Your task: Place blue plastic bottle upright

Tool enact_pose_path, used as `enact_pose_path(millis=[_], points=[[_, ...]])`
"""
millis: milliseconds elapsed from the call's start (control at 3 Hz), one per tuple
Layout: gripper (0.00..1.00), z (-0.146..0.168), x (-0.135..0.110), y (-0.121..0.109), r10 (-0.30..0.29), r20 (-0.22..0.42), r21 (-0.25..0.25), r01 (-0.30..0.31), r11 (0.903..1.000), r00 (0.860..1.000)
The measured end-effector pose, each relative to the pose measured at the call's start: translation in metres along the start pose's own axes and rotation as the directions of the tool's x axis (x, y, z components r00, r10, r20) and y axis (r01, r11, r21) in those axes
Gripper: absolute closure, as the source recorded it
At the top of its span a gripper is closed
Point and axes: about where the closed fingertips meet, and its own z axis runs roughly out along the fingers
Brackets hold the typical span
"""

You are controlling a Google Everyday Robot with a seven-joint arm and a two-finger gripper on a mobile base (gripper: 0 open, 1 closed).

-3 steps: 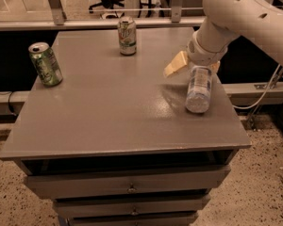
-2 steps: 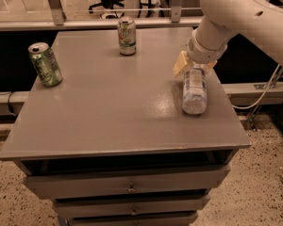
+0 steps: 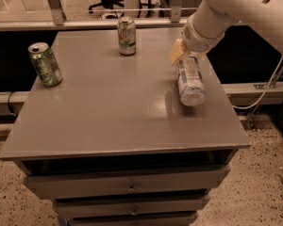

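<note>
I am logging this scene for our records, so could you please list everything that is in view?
blue plastic bottle: one, clear bluish with a white label, tilted over the right side of the table, base toward the camera
green soda can: one, green, upright, at the left edge of the table
white-and-green soda can: one, upright, at the far middle of the table
table: one, grey, centre of the view
drawers: a stack, grey, under the tabletop
cable: one, pale, to the right of the table
arm: one, white, reaching in from the upper right
gripper: one, yellowish fingers, shut on the far end of the bottle
</note>
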Motion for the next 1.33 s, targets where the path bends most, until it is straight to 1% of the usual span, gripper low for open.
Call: enact_pose_path(millis=[333,667,1000,1333], points=[[1.0,-0.022,-0.03,0.023,-0.099,0.148,-0.104,0.115,0.988,0.984],[1.0,-0.045,-0.057,0.045,-0.117,0.336,-0.239,0.205,0.9492,0.934],[1.0,-0.072,-0.068,0.063,-0.085,0.494,-0.36,0.292,0.8861,0.865],[1.0,-0.096,-0.073,0.081,-0.101,0.612,-0.4,0.417,0.8162,0.784]])
